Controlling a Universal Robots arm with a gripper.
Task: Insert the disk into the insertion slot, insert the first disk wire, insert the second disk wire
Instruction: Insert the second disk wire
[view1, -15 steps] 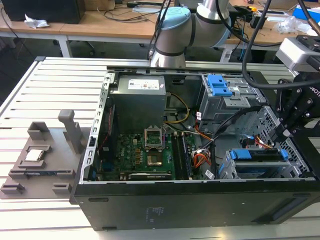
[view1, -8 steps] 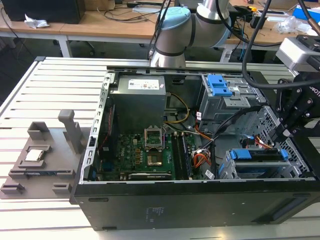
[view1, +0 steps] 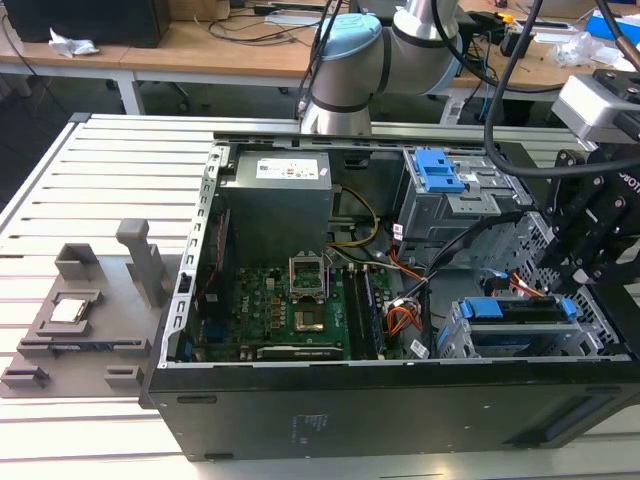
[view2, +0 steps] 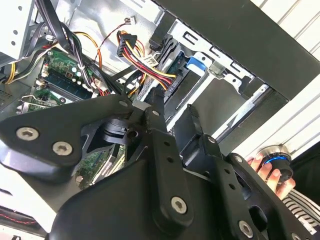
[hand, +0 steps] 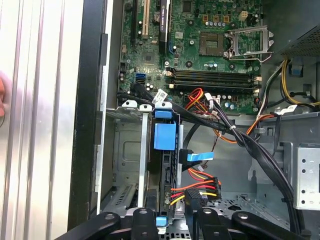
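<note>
The disk (view1: 520, 312), in its blue carrier, sits inside the insertion slot (view1: 462, 340), the low silver cage at the case's front on the exterior view's right. In the first wrist view the disk (hand: 165, 136) stands in the insertion slot (hand: 125, 150). A black plug with red, yellow and black wires (hand: 196, 186) and a blue flat plug (hand: 200, 156) lie beside the disk's edge. My gripper (view1: 585, 270) hovers just above that corner. Its fingers (view2: 155, 112) stand apart, so the gripper (view2: 173, 114) is open with nothing between them, close to the wired plug.
The taller grey cage with a blue latch (view1: 440, 170) stands behind the slot. The motherboard (view1: 300, 300) and power supply (view1: 275, 190) occupy the case's middle. Black cable bundles (hand: 250, 145) cross beside the slot. A person's hand (view2: 262, 167) holds a blue-ringed knob (view2: 278, 160) outside the case.
</note>
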